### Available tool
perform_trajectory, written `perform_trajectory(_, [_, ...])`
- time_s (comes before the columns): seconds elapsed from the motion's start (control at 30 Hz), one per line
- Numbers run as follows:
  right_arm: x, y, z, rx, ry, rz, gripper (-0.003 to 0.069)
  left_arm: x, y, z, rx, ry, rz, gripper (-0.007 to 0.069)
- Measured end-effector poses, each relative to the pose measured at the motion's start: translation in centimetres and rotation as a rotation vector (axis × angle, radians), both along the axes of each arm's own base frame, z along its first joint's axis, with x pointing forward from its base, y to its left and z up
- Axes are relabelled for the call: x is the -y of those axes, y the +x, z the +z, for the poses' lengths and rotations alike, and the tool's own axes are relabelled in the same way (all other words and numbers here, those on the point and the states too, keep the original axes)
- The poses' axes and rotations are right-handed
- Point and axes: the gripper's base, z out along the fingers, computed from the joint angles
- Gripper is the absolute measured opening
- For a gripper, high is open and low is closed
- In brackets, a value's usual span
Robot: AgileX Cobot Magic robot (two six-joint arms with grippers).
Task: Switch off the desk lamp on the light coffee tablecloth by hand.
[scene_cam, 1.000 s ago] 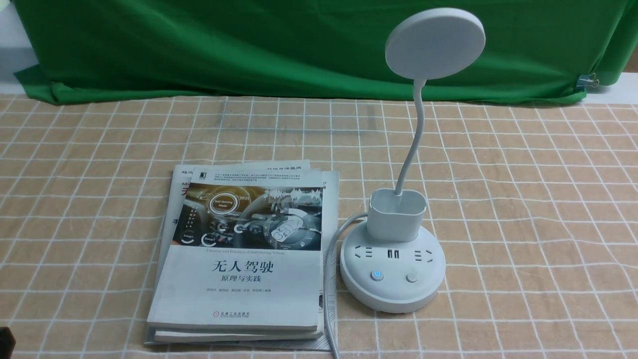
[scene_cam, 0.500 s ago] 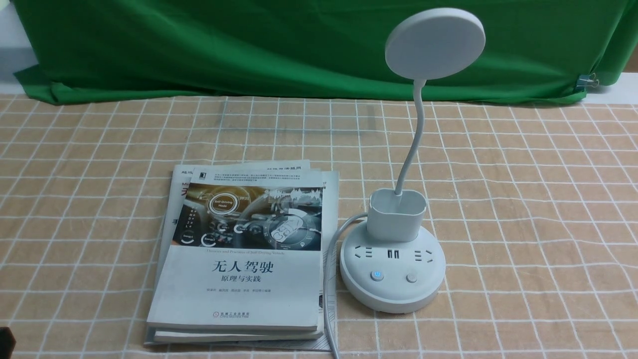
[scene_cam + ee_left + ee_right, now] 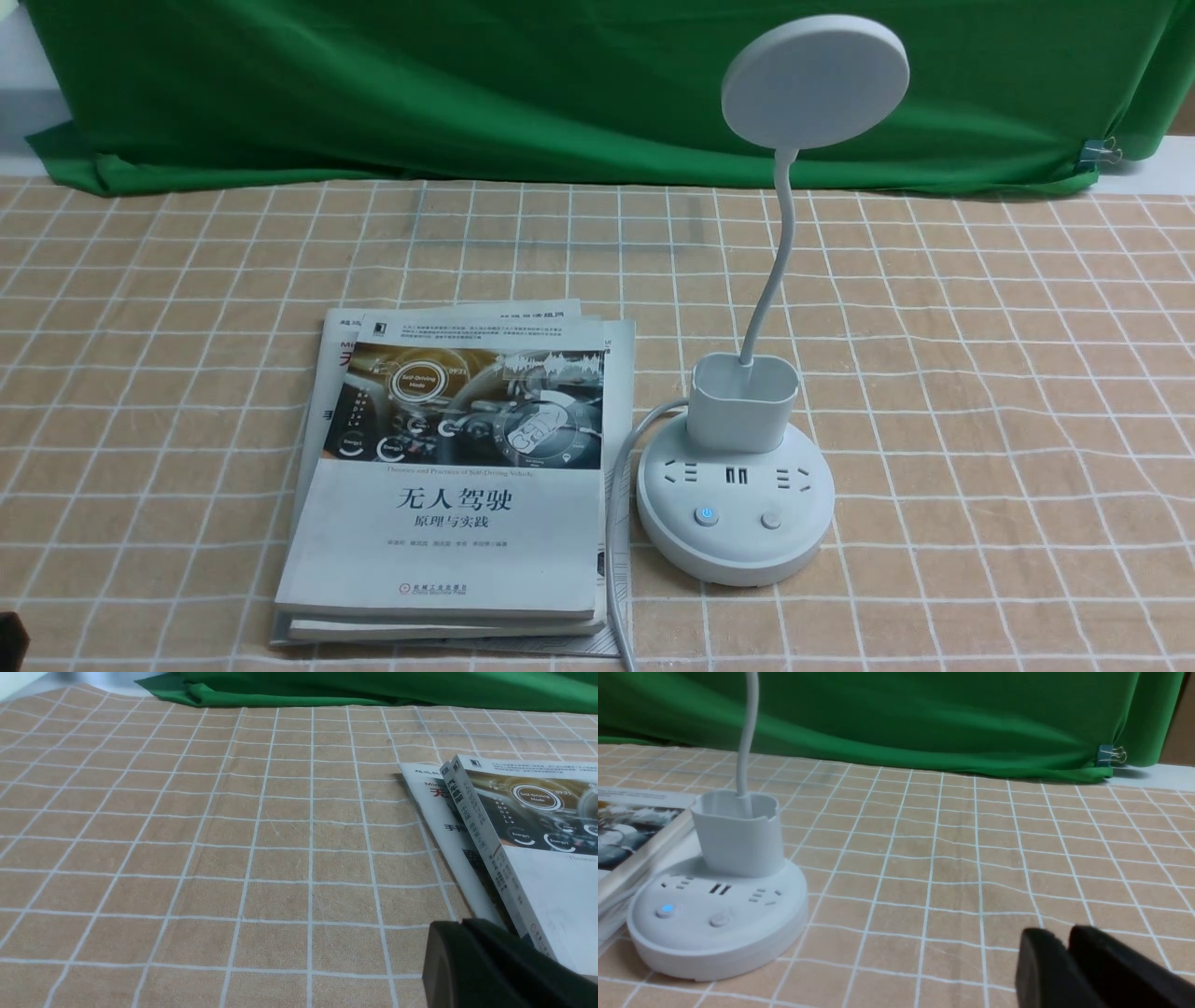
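Observation:
The white desk lamp (image 3: 736, 509) stands on the light coffee tablecloth (image 3: 980, 373), its disc head (image 3: 814, 81) raised on a thin bent neck. On its round base the left button (image 3: 707, 515) glows blue and the right button (image 3: 771, 520) is unlit. In the right wrist view the lamp base (image 3: 717, 914) sits some way from my right gripper (image 3: 1059, 935). Its jaws stand a narrow gap apart and hold nothing. My left gripper (image 3: 462, 924) is shut and empty, low over the cloth beside the books. Neither hand touches the lamp.
A stack of books (image 3: 457, 476) lies just left of the lamp, with the lamp's white cable (image 3: 616, 523) running between them. A green cloth (image 3: 467, 93) hangs along the back, pinned by a binder clip (image 3: 1106, 149).

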Motion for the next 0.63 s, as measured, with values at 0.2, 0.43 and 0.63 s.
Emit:
perform_trajectory(0.2, [0.0,0.0,0.0,0.0,0.0,0.0,0.0112,0.0,0.0,0.0,0.0,0.0,0.0,0.0004])
perform_trajectory(0.43, [0.0,0.0,0.0,0.0,0.0,-0.001,0.0127,0.0,0.0,0.0,0.0,0.0,0.0,0.0004])
perform_trajectory(0.63, [0.0,0.0,0.0,0.0,0.0,-0.001,0.0138,0.0,0.0,0.0,0.0,0.0,0.0,0.0004])
